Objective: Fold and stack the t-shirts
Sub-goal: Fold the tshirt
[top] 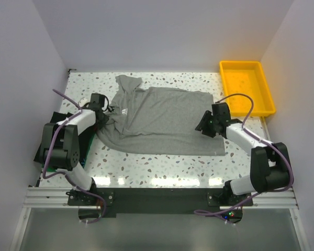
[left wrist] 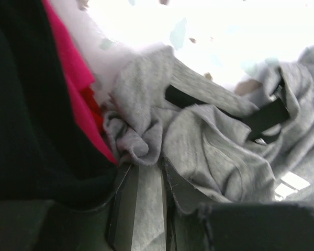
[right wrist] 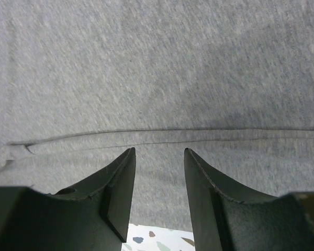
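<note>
At the near edge of the table (top: 146, 167), both arms reach in to the grey t-shirt (top: 162, 117), spread flat mid-table. The left gripper (left wrist: 147, 175) has its jaws narrow, pinching bunched grey fabric at the shirt's left side. Only its wrist view shows that, plus pink cloth (left wrist: 73, 73) against a black t-shirt (left wrist: 21, 120). The right gripper (right wrist: 158, 157), jaws apart, holds nothing over a lengthwise fold (right wrist: 157, 133). There's a white chest logo (top: 124, 111), too small to read. Far right sits a yellow tray (top: 246, 86).
</note>
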You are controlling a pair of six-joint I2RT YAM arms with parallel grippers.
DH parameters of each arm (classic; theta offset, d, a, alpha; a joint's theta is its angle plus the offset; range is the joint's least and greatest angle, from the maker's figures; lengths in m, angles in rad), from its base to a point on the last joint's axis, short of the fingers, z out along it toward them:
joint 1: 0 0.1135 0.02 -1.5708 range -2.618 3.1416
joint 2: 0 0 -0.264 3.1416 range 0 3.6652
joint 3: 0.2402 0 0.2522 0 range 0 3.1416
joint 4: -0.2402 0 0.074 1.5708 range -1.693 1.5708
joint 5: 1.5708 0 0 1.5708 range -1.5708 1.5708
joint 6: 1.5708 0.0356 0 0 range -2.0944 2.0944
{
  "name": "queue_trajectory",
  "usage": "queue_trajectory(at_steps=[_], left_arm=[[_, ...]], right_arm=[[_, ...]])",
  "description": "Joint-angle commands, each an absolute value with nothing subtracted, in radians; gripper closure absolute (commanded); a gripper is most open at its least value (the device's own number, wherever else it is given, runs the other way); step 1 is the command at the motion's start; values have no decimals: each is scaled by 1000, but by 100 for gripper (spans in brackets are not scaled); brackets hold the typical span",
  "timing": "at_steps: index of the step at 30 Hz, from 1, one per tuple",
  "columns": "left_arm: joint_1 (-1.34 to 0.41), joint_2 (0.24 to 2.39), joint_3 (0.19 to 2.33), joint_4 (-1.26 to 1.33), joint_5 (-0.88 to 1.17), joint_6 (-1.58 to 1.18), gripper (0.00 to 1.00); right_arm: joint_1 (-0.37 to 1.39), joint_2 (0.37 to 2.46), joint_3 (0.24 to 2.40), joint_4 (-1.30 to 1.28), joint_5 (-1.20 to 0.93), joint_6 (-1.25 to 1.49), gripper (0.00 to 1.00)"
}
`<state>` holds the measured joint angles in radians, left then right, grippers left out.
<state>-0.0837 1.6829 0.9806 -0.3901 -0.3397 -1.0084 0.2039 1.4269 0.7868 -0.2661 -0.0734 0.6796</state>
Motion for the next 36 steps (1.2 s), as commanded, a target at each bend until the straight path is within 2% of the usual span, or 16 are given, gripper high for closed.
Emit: queue_trajectory(at_steps=[1, 11, 24, 28, 32, 36], left_arm=[[-37, 1687, 962, -411, -371, -1058, 71], [58, 1661, 911, -414, -387, -1083, 70], [84, 1574, 753, -465, -459, -1186, 69], [84, 1537, 715, -440, -422, -1184, 69], [80, 1490, 756, -333, -300, -1072, 71], [35, 1451, 889, -374, -261, -1011, 71]], right_arm=[[207, 1456, 807, -224, -64, 667, 54], [192, 1512, 785, -195, -46, 669, 54], [169, 1514, 729, -164, -43, 678, 54], [167, 1503, 710, -156, -44, 677, 54], [166, 1496, 741, -172, -57, 658, 54], [166, 1497, 810, -184, -80, 649, 54]])
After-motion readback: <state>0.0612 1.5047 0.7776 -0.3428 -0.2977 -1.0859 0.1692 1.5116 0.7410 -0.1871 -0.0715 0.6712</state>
